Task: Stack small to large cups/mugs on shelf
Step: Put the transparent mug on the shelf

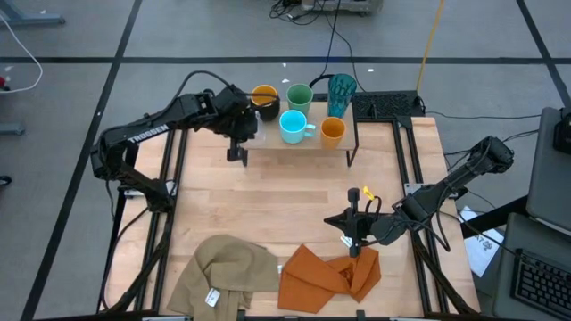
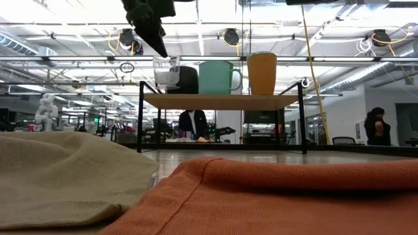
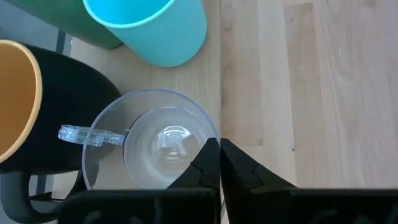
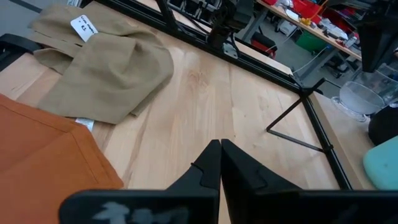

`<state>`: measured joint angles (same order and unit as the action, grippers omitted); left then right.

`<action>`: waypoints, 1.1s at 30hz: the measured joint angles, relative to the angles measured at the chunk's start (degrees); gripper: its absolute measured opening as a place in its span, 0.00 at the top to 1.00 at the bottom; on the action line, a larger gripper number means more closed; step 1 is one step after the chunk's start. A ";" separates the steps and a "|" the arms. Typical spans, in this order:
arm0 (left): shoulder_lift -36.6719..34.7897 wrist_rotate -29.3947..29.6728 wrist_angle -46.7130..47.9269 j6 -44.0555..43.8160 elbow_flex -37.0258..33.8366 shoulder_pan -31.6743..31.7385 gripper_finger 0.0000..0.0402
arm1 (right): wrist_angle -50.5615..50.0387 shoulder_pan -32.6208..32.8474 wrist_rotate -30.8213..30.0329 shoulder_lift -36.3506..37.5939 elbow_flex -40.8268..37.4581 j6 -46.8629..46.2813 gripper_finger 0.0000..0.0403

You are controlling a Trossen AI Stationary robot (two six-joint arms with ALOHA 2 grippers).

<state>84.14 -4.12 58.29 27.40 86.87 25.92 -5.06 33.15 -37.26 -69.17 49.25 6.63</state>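
Note:
On the shelf (image 1: 277,148) stand the black mug (image 1: 264,96), the green cup (image 1: 299,95), the teal tumbler (image 1: 342,89), the light blue mug (image 1: 293,127) and the orange cup (image 1: 332,131). The small clear cup (image 3: 149,140) stands upright on the shelf's left end, beside the black mug (image 3: 56,118). My left gripper (image 3: 219,146) is shut and slants down over the clear cup's rim. My right gripper (image 1: 355,241) hangs shut above the table, by the orange cloth (image 1: 330,272). My left gripper's shut fingertips (image 2: 161,51) stand right at the top of the clear cup's rim (image 2: 163,60), coming from above at a slant. I cannot tell whether they touch it.
A tan cloth (image 1: 227,272) lies at the table's near left and the orange cloth lies beside it. The shelf's black legs (image 1: 354,152) reach down to the table. Bare wood (image 1: 285,205) stretches between shelf and cloths. People show in the room beyond (image 2: 377,127).

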 joint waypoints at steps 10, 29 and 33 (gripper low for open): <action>-0.02 -2.56 0.06 0.61 0.00 1.09 1.00 | -0.15 0.93 0.04 -0.17 0.00 -0.02 1.00; 4.35 -3.16 -0.26 -0.45 -0.02 3.07 0.98 | -0.28 1.53 0.04 -0.35 -0.02 -1.46 1.00; 4.28 -3.24 0.25 -0.93 -0.02 3.08 0.98 | -0.31 1.53 0.04 -0.35 -0.02 -1.46 1.00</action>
<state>88.42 -7.37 58.54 26.46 86.85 28.99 -5.37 34.68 -37.21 -69.52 49.23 5.17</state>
